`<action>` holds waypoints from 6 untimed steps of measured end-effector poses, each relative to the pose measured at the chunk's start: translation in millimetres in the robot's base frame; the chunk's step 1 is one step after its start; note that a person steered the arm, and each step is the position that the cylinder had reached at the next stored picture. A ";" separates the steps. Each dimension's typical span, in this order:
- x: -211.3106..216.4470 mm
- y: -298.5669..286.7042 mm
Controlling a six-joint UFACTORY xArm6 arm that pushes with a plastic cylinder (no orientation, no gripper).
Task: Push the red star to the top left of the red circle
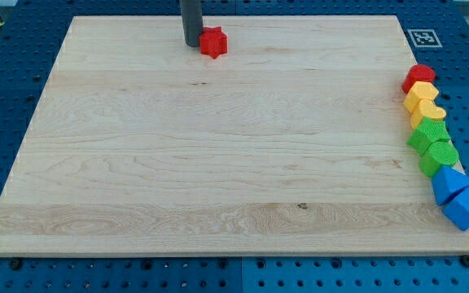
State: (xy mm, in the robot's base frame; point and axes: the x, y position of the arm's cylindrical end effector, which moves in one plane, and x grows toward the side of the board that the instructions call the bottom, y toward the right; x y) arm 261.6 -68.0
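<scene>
Resting at the top edge of the wooden board (218,163), my tip (193,44) sits just to the view's left of the red star (212,41), touching it or very nearly; I can't quite tell. It is a bare rod with nothing to open or close. From the star, the red circle (418,76) lies far to the view's right and a little lower, heading a column of yellow, green and blue blocks. Beyond the circle, a square marker tag (422,38) shows no readable writing.

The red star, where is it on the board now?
The red star lies near the view's top edge of the board, left of centre, just right of my tip and far from the other blocks.
</scene>
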 end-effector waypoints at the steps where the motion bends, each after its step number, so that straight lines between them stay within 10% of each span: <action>1: 11.5 12.9; 6: 11.7 63.5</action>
State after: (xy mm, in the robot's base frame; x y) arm 273.3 -4.5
